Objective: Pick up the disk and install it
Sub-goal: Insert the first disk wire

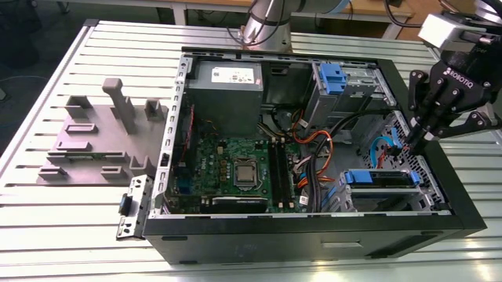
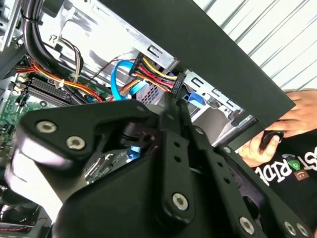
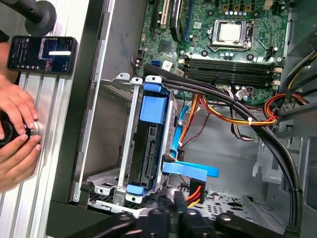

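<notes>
The disk (image 1: 382, 177) sits inside the silver cage (image 1: 384, 200) at the near right corner of the open computer case, its blue rail frame showing on top. In the first wrist view the disk (image 3: 148, 146) stands on edge between the cage walls, blue frame around it. My gripper (image 1: 412, 144) hangs over the case's right wall, shut, tips pointing down at the cables behind the cage. In the second wrist view the gripper (image 2: 176, 106) ends just short of a black power connector (image 2: 174, 85) with red, yellow and black wires. I cannot tell whether they touch. A blue data cable (image 3: 190, 171) lies beside it.
A grey power-supply box (image 1: 227, 88), the green motherboard (image 1: 235, 170) and a second silver cage with a blue latch (image 1: 333, 79) are inside the case. A grey fixture (image 1: 102, 135) stands on the table at the exterior view's left. A person's hand (image 3: 17, 134) and a phone (image 3: 42, 53) rest beside the case.
</notes>
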Controlling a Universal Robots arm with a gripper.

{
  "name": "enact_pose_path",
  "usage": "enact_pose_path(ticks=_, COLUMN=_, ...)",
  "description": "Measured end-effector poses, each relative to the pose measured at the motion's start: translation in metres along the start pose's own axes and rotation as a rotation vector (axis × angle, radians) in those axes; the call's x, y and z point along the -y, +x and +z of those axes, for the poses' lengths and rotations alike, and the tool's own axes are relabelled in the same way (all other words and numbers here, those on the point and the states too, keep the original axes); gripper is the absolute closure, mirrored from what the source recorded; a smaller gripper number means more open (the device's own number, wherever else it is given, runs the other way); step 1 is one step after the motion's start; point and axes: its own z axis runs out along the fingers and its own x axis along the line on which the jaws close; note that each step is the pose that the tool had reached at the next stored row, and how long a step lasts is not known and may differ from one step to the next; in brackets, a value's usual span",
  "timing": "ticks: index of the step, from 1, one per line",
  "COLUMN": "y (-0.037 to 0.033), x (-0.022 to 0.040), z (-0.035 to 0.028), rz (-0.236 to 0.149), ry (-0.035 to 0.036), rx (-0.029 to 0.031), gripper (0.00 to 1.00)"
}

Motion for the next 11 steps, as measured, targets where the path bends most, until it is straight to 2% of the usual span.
enact_pose_path(ticks=1, y=-0.0002, x=0.0001, z=-0.0002, rz=0.0, ry=-0.0009, rx=-0.0052, gripper=0.83)
enact_pose_path(ticks=2, y=-0.0006, x=0.0004, z=-0.0003, rz=0.0, ry=-0.0024, rx=-0.0113, gripper=0.76)
enact_pose_path(ticks=5, y=-0.0022, x=0.0014, z=-0.0003, rz=0.001, ry=-0.0069, rx=-0.0248, gripper=0.76)
enact_pose_path(ticks=8, y=-0.0038, x=0.0026, z=-0.0002, rz=0.0, ry=-0.0102, rx=-0.0248, gripper=0.76)
enact_pose_path(ticks=11, y=-0.0039, x=0.0026, z=-0.0001, rz=0.0, ry=-0.0104, rx=-0.0249, gripper=0.75)
